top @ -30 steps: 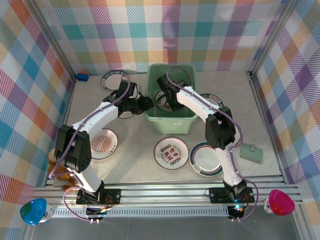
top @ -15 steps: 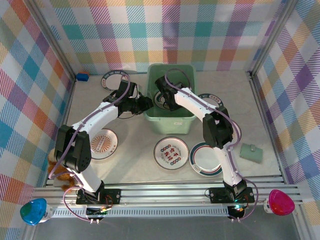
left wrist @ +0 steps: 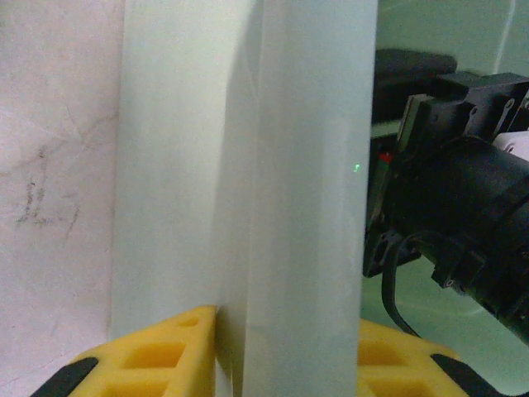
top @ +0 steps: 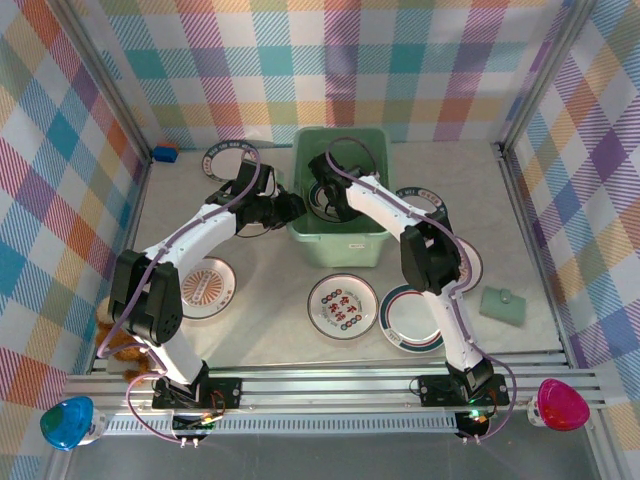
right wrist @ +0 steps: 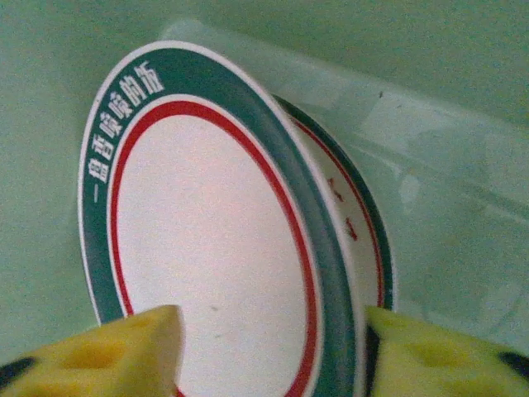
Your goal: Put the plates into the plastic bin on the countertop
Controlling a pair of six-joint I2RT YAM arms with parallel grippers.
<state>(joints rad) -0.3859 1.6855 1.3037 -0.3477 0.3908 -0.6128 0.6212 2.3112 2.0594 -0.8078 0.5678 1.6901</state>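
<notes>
The mint-green plastic bin stands at the back middle of the countertop. My left gripper is shut on its left wall, a yellow finger on each side. My right gripper hangs open inside the bin. Between its spread fingers a green-rimmed, red-ringed plate lies tilted on another plate. Loose plates lie on the countertop: an orange one, a patterned one, a green-rimmed one, and one at the back left.
Another plate sits right of the bin, partly under my right arm. A small flat green piece lies at the right, and a blue block sits in the back left corner. Plaid walls ring the countertop, and a metal rail runs along the front.
My right gripper has opened and let go of the green-rimmed plate inside the bin. The right arm shifted slightly left. The left gripper has kept its hold on the bin wall.
</notes>
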